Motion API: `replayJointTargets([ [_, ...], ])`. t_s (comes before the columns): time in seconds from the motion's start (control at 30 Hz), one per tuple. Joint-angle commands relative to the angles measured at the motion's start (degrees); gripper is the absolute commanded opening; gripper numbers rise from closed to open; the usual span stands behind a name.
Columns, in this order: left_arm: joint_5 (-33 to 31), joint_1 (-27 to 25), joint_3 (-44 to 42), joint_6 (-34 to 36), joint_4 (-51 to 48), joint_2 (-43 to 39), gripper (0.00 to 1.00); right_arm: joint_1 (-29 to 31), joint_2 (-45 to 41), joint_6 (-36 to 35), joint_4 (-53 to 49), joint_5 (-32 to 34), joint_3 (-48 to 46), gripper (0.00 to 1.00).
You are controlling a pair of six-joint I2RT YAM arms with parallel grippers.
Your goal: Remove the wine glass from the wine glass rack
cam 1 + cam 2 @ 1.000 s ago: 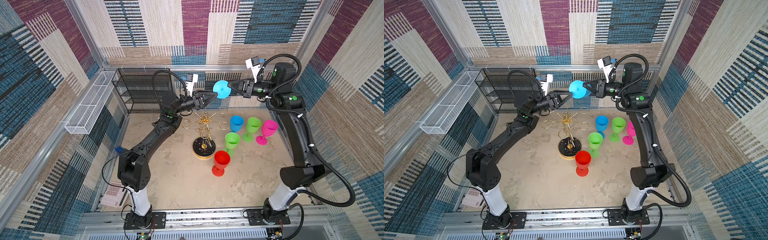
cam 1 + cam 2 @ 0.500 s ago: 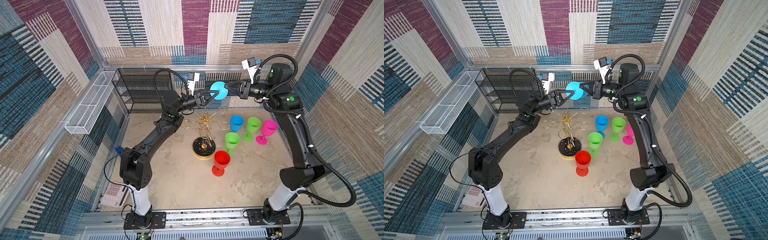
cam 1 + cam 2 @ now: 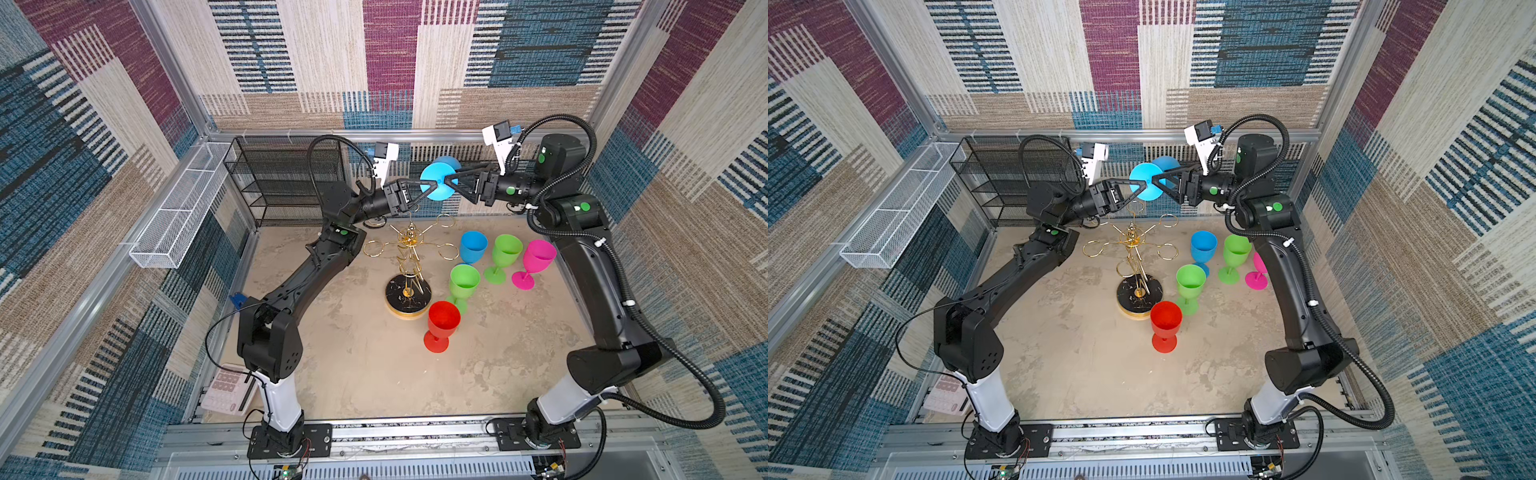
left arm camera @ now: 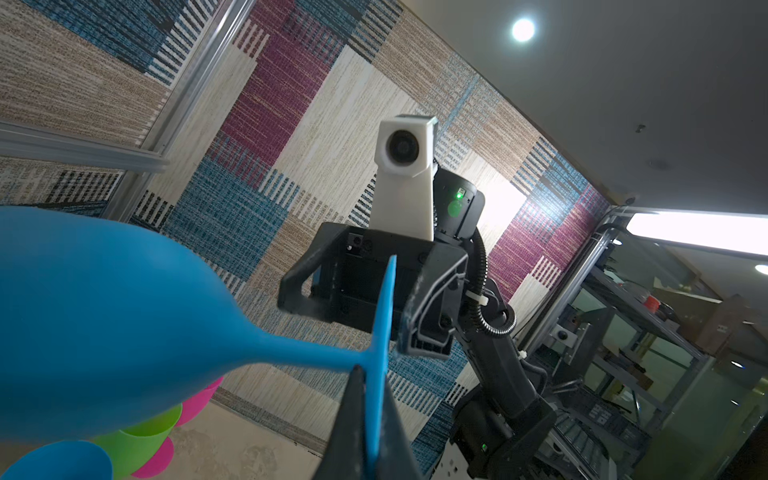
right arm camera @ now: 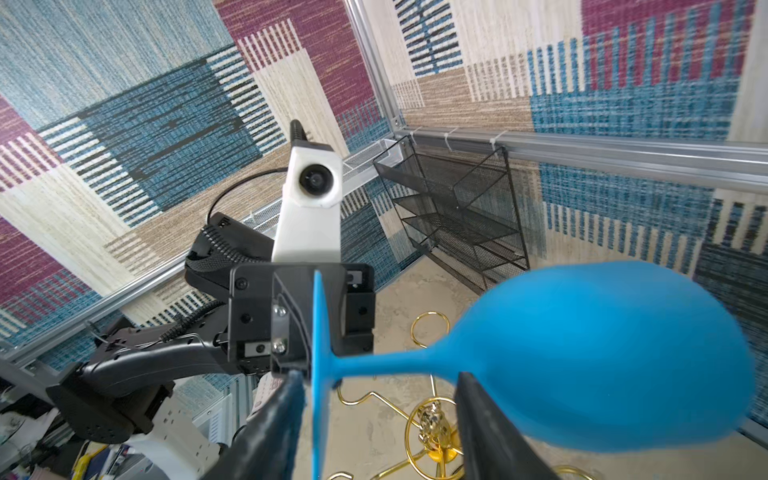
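Above the rack, the left jaws had just clamped the blue glass; the right jaws opened, handover done.

A black mesh shelf unit stands at the back left of the counter. A white mesh basket hangs on the side rail beside it. Five goblets stand upright: blue, green and pink in a row, a second green nearer, and red nearest the front. A calculator (pale, partly hidden) lies at the counter's left edge.
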Motion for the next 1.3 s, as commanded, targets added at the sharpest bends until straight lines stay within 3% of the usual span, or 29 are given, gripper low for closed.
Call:
replayJointTargets([
  [0.0, 1.13, 1.97, -1.19, -7.41, 4.33, -2.09, 0.00, 0.14, -5.35, -3.50, 6.50, 6.23, -5.47, 0.82],
  [0.17, 2.64, 4.21, -2.78, -9.76, 0.11, -5.78, 0.00, 0.10, -19.12, -8.65, 24.03, 13.51, -26.07, 1.00],
  [0.37, 7.10, 5.18, -2.30, -17.69, 1.30, -6.38, 0.00, 1.07, -24.23, -15.07, 32.94, 16.91, -36.06, 0.99],
  [0.53, 9.77, 6.24, -3.24, -25.96, 7.32, -6.33, 0.00, 6.96, -22.77, -23.41, 34.76, 21.42, -37.43, 0.99],
  [0.67, 11.87, 6.82, -4.51, -26.60, 6.27, -8.11, 0.00, 12.59, -20.33, -30.42, 35.35, 27.15, -37.41, 0.99],
  [1.27, 15.54, 9.81, -11.79, -27.85, 4.56, -14.93, 0.00, 18.51, -9.30, -35.90, 38.33, 30.01, -33.65, 0.99],
])
